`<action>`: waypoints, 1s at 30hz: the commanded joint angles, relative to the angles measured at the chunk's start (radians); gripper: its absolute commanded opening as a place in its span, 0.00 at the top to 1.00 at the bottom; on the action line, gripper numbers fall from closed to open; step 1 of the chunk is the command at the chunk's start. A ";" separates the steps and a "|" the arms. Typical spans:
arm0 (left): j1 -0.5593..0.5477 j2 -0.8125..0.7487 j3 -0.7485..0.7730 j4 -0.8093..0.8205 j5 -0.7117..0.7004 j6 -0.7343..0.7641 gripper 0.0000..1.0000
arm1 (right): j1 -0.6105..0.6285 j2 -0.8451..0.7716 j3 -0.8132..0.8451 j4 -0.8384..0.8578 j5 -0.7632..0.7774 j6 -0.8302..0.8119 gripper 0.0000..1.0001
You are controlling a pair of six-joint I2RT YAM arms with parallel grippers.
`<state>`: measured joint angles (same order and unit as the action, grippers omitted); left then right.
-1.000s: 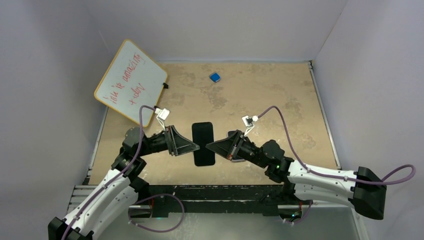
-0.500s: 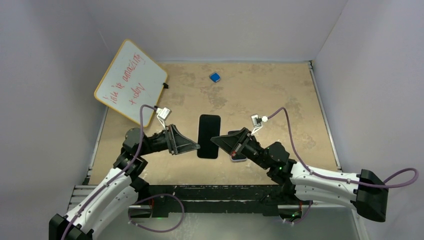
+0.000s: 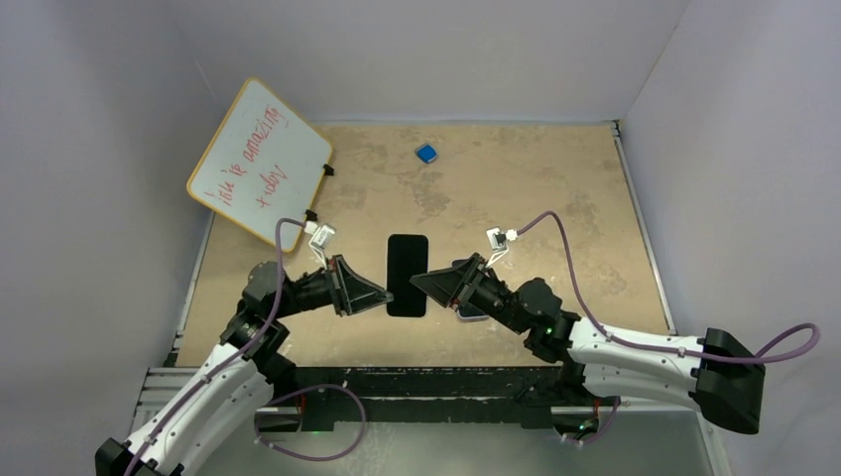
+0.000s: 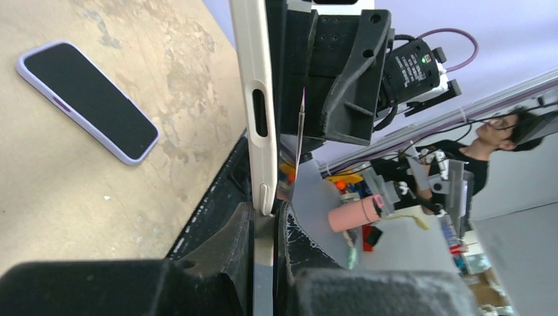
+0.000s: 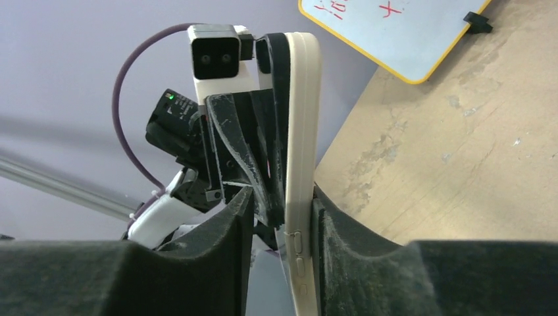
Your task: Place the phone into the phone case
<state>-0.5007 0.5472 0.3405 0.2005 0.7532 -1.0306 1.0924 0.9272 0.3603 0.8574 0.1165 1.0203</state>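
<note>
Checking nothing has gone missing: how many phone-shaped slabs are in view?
2. One cream-edged slab is pinched in the left gripper, with the right gripper open around its edge; a lavender-edged slab lies flat on the table, partly under the right arm. None else seen.

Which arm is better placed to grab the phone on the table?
Right, probably: the phone lies by the right gripper, and the left gripper, clamped on the phone case, could hold it.

Overhead; wrist views seemingly opposed, close.
</note>
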 commanded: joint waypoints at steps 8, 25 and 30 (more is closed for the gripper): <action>-0.002 -0.005 0.212 -0.249 -0.054 0.193 0.56 | 0.000 -0.046 0.068 0.056 -0.142 -0.111 0.99; -0.002 0.007 0.210 -0.054 -0.037 0.089 0.47 | 0.000 -0.096 0.035 -0.011 -0.304 -0.162 1.00; -0.002 -0.011 0.165 -0.001 -0.065 0.048 0.82 | 0.000 -0.082 0.036 -0.006 -0.304 -0.156 1.00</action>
<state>-0.5041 0.5499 0.5404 0.1020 0.7055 -0.9340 1.0912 0.8463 0.3836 0.7528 -0.1730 0.8711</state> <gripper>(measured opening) 0.379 0.075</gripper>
